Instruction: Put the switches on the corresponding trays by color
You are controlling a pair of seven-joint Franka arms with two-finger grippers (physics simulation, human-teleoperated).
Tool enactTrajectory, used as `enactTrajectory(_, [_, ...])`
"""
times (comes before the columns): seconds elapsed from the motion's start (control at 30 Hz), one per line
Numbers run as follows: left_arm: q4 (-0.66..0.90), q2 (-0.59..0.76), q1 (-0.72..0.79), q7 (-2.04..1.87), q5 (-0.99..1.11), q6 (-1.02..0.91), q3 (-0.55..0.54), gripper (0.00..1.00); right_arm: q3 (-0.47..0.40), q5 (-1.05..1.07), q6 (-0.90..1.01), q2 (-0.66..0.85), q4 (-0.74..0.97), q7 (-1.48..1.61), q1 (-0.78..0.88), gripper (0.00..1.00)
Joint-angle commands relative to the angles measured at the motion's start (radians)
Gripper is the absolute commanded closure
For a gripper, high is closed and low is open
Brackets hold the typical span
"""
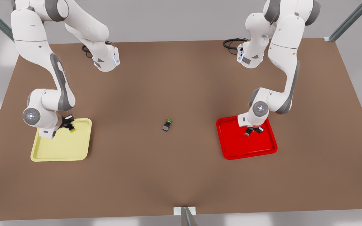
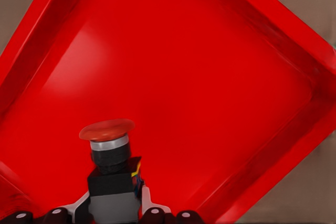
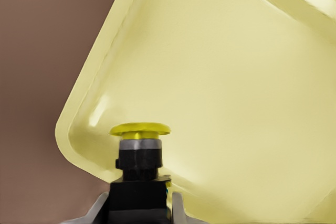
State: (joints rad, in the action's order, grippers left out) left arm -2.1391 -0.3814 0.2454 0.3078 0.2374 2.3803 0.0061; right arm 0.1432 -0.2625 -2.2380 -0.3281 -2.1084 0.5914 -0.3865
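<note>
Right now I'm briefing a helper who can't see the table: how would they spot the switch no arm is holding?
Start from the brown table, then find the bare stretch between the yellow tray and the red tray. The loose switch lies there alone, on no tray, and its cap is green.

Three switches: red (image 2: 110, 171), yellow (image 3: 139, 166), green (image 1: 167, 125); two trays: red (image 1: 262, 150), yellow (image 1: 74, 153).

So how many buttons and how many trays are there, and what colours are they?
Switches: 3 — yellow switch, red switch, green switch
Trays: 2 — yellow tray, red tray
Total: 5
</note>
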Motion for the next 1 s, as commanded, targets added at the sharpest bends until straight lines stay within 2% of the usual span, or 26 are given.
enactTrajectory(0.0, [-0.001, 0.001, 0.000, -0.001, -0.047, -0.012, 0.000, 0.00, -0.005, -0.001, -0.023, -0.012, -0.002, 0.002, -0.003, 0.38])
enactTrajectory(0.03, [0.001, -0.001, 0.000, -0.001, -0.047, -0.047, 0.000, 0.00, -0.004, -0.001, -0.034, -0.023, -0.002, 0.018, -0.031, 0.07])
enactTrajectory(0.07, [0.002, -0.002, 0.000, -0.006, -0.050, -0.047, 0.000, 0.00, -0.004, -0.001, -0.035, -0.025, -0.002, 0.022, -0.046, 0.00])
enactTrajectory(0.1, [0.002, -0.011, 0.000, -0.024, -0.055, -0.036, 0.000, 0.00, -0.004, -0.001, -0.038, -0.043, 0.008, 0.024, -0.061, 0.00])
enactTrajectory(0.17, [0.007, -0.021, 0.000, -0.217, -0.518, 0.005, 0.002, 0.00, -0.001, 0.012, -0.028, -0.035, 0.013, 0.045, -0.077, 0.00])
enactTrajectory(0.23, [0.010, -0.005, -0.003, -0.372, -0.586, 0.008, 0.002, 0.00, 0.045, 0.063, 0.121, 0.034, 0.085, 0.065, -0.058, 0.00])
enactTrajectory(0.27, [0.021, 0.047, -0.003, -0.418, -0.583, -0.009, 0.002, 0.00, 0.098, 0.135, 0.300, 0.055, 0.214, 0.062, -0.058, 0.00])
enactTrajectory(0.3, [0.103, 0.094, -0.037, -0.409, -0.575, -0.114, 0.000, 0.00, 0.165, 0.167, 0.442, 0.129, 0.300, -0.027, -0.051, 0.00])
enactTrajectory(0.33, [0.198, 0.134, -0.063, -0.417, -0.463, -0.229, -0.011, 0.00, 0.269, 0.169, 0.615, 0.191, 0.399, -0.232, -0.051, 0.00])
enactTrajectory(0.37, [0.295, 0.162, -0.136, -0.414, -0.356, -0.355, -0.081, 0.00, 0.377, 0.169, 0.785, 0.228, 0.516, -0.491, -0.051, 0.00])
enactTrajectory(0.4, [0.422, 0.194, -0.170, -0.385, -0.349, -0.495, -0.107, 0.00, 0.482, 0.161, 0.860, 0.241, 0.622, -0.602, -0.051, 0.00])
enactTrajectory(0.43, [0.577, 0.246, -0.173, -0.369, -0.323, -0.682, -0.100, 0.00, 0.454, 0.157, 0.851, 0.265, 0.628, -0.599, -0.035, 0.00])
enactTrajectory(0.47, [0.648, 0.288, -0.173, -0.362, -0.247, -0.805, -0.107, 0.00, 0.036, 0.111, 0.842, 0.359, 0.627, -0.604, 0.366, 0.00])
enactTrajectory(0.5, [0.683, 0.317, -0.173, -0.333, -0.242, -0.918, -0.057, 0.00, -0.159, 0.141, 0.711, 0.489, 0.480, -0.604, 0.525, 0.00])
enactTrajectory(0.53, [0.630, 0.345, -0.173, -0.291, -0.254, -0.918, -0.011, 0.00, -0.163, 0.169, 0.592, 0.595, 0.318, -0.624, 0.523, 0.00])
enactTrajectory(0.7, [0.576, 0.361, -0.172, -0.265, -0.247, -0.874, 0.008, 0.00, -0.174, 0.223, 0.609, 0.566, 0.314, -0.614, 0.515, 0.00])
enactTrajectory(0.8, [0.760, 0.213, -0.170, -0.265, -0.260, -0.946, 0.006, 0.00, -0.174, 0.224, 0.618, 0.561, 0.312, -0.611, 0.518, 0.00])
enactTrajectory(0.97, [0.759, 0.216, -0.169, -0.265, -0.262, -0.946, 0.005, 0.00, -0.174, 0.224, 0.621, 0.563, 0.312, -0.587, 0.515, 0.00])
